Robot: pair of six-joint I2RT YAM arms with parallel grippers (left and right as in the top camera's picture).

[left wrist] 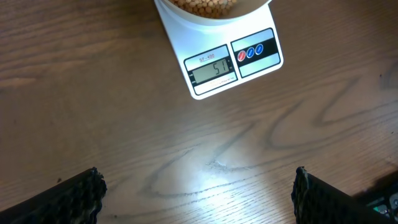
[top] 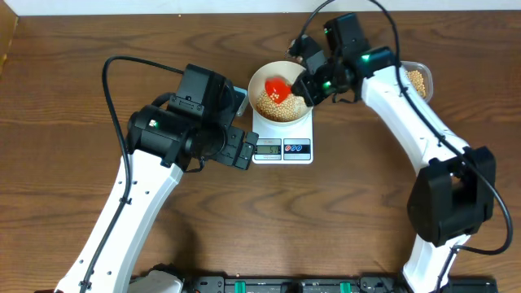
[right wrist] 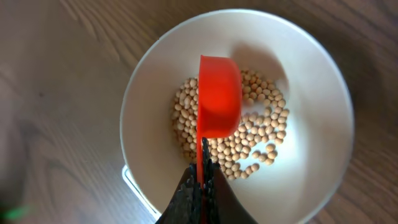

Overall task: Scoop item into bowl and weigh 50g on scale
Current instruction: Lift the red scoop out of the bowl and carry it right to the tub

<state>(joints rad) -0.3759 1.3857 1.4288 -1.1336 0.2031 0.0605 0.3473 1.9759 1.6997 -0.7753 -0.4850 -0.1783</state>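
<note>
The left pincer (left wrist: 196, 196) hangs over bare counter (left wrist: 124, 124), around the middle. Its two dark fingers (left wrist: 78, 196) are spread wide with nothing between them. In the overhead view it is just beside the left side of the scale (left wrist: 233, 62), level with the display (left wrist: 212, 68).

The scale lies about midway between the counter's left and right edges, toward the far edge, with its front facing the near edge. The display reads 51, and the red and blue buttons (left wrist: 250, 52) sit to its right.

The bowl (right wrist: 311, 81) stands on the scale's far part and overhangs its sides. The beans (right wrist: 261, 130) lie in a loose heap on the bowl's floor, its white walls bare above them.

The red scoop (right wrist: 219, 93) is inside the bowl over the heap, turned on its side; whether it touches the beans I cannot tell. The right pincer (right wrist: 200, 180) is clamped tight on the scoop's thin handle, reaching in from the bowl's right.

Further right, near the far edge, a clear tub (top: 417, 79) holds more beans, partly hidden by the right arm.
</note>
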